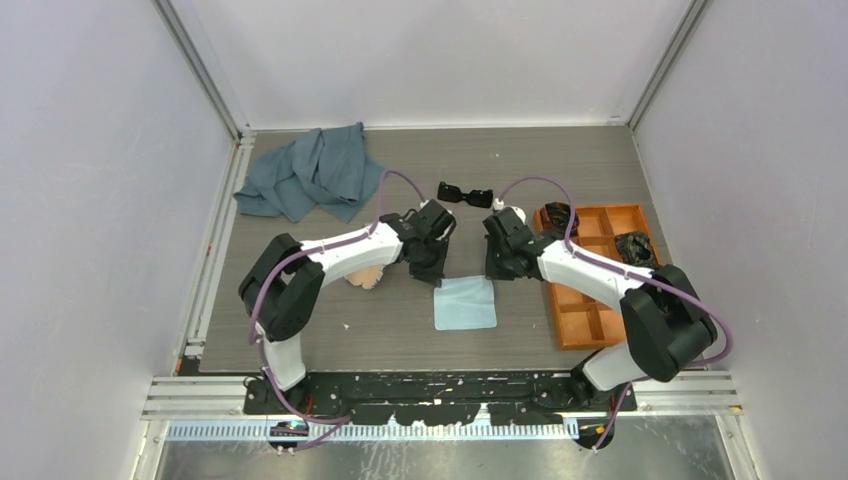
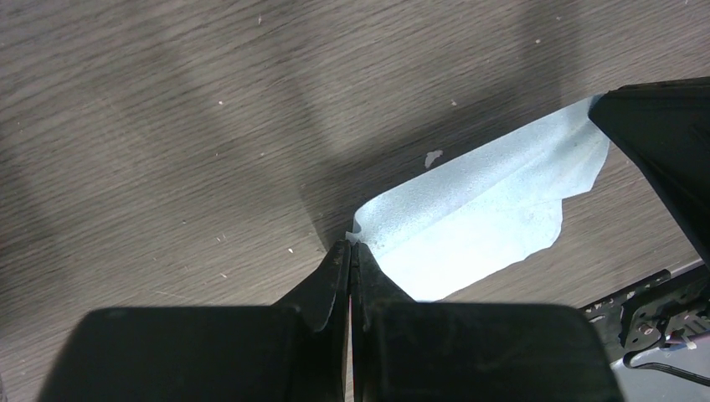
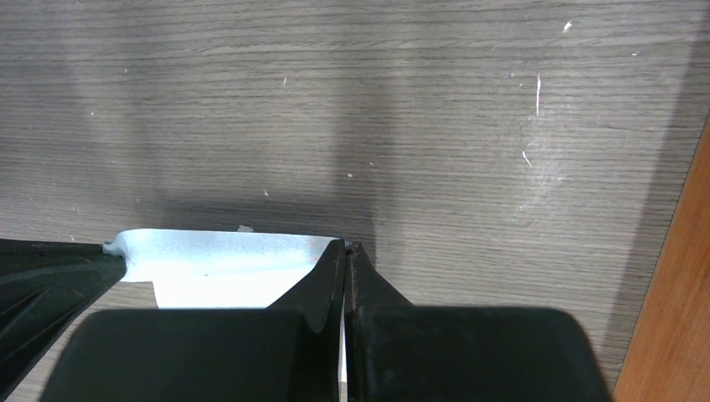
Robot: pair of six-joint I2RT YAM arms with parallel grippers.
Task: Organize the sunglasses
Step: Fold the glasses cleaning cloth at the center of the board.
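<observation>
I have my left pincer [image 2: 351, 245] clamped shut on one far corner of the light blue cloth [image 2: 469, 213], right pincer [image 3: 346, 245] shut on the other corner, cloth mid-frame on the surface [image 1: 330, 320], sunglasses [image 1: 465, 194] above it, untouched, orange tray [image 1: 578, 325] at right.

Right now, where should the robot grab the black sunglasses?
Probably at the thin bridge between the lenses of the sunglasses, coming straight down from above: they lie flat on the table, apart from everything, and narrowest there.
</observation>
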